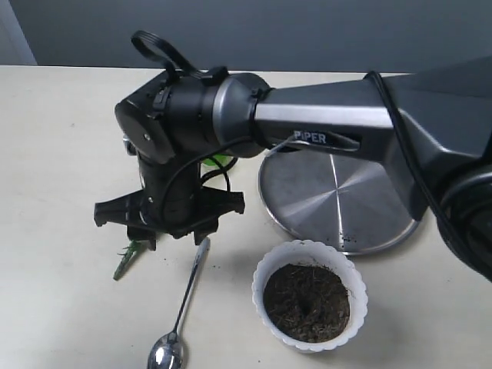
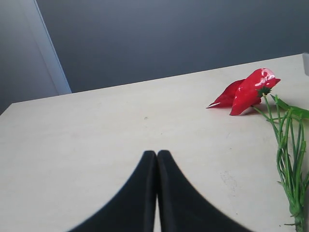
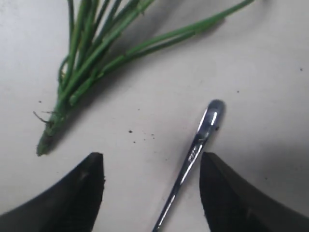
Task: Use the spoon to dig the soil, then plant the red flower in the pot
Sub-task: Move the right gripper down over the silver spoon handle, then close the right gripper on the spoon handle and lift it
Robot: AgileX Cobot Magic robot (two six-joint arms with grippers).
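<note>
Spoon (image 1: 181, 311) lies beside pot (image 1: 310, 294); right hand (image 3: 152, 186) open, left hand (image 2: 157, 193) closed, empty.

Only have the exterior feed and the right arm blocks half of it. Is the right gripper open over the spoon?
Observer: Yes. The right gripper is open, with the spoon handle lying on the table between its fingers, untouched.
Operator: Flower?
Observer: The red flower lies flat on the table; its stems end just beside the spoon handle's tip.
Operator: Left gripper?
Observer: The left gripper is shut and empty, above bare table, apart from the flower.
</note>
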